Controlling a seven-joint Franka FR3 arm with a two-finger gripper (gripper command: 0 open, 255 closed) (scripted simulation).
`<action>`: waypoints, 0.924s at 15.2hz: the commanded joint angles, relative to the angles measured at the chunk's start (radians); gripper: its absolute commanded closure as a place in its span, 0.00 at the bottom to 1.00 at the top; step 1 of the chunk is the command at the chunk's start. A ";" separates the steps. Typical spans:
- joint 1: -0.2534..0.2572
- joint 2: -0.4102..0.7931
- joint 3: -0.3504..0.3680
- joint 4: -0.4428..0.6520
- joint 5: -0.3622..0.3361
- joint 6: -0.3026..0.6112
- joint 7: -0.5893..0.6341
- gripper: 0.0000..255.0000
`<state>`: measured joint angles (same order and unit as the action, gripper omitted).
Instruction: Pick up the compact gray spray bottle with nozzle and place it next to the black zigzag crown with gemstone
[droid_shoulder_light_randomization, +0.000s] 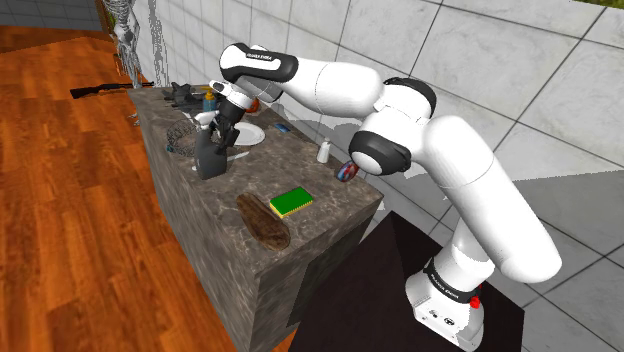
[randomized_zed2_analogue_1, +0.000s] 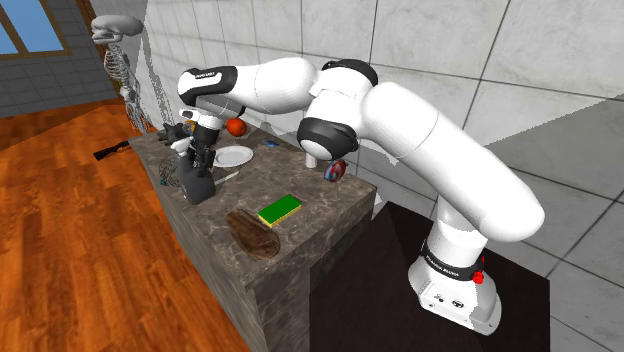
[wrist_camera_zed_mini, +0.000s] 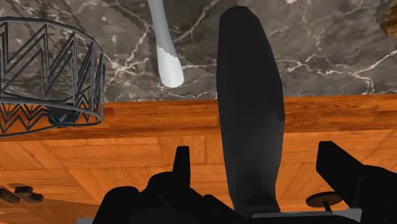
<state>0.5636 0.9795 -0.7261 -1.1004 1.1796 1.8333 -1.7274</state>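
A dark gray spray bottle (droid_shoulder_light_randomization: 210, 160) (randomized_zed2_analogue_1: 196, 182) stands upright near the counter's floor-side edge. Just beside it lies the black zigzag wire crown (droid_shoulder_light_randomization: 180, 136) (randomized_zed2_analogue_1: 167, 172) (wrist_camera_zed_mini: 48, 76), a dark gem low on its band. My gripper (droid_shoulder_light_randomization: 216, 138) (randomized_zed2_analogue_1: 199, 156) (wrist_camera_zed_mini: 254, 151) reaches down over the bottle's top. In the wrist view the bottle (wrist_camera_zed_mini: 251, 108) rises between my two fingers (wrist_camera_zed_mini: 182, 162), which stand apart on either side with a gap to the bottle. The gripper is open and grips nothing.
On the marble counter (droid_shoulder_light_randomization: 320, 215) sit a white plate (droid_shoulder_light_randomization: 248, 133) (randomized_zed2_analogue_1: 234, 156), a white utensil (wrist_camera_zed_mini: 167, 57), a green sponge (droid_shoulder_light_randomization: 291, 202) (randomized_zed2_analogue_1: 280, 209), a brown oblong object (droid_shoulder_light_randomization: 263, 221), a small white bottle (droid_shoulder_light_randomization: 324, 152) and a red-blue ball (droid_shoulder_light_randomization: 345, 172). Wooden floor (droid_shoulder_light_randomization: 70, 220) lies below the edge.
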 joint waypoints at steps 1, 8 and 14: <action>0.000 0.000 0.000 0.000 0.000 0.000 0.000 0.00; -0.017 -0.063 -0.029 -0.008 -0.030 -0.065 0.003 0.00; -0.017 -0.063 -0.029 -0.008 -0.030 -0.065 0.003 0.00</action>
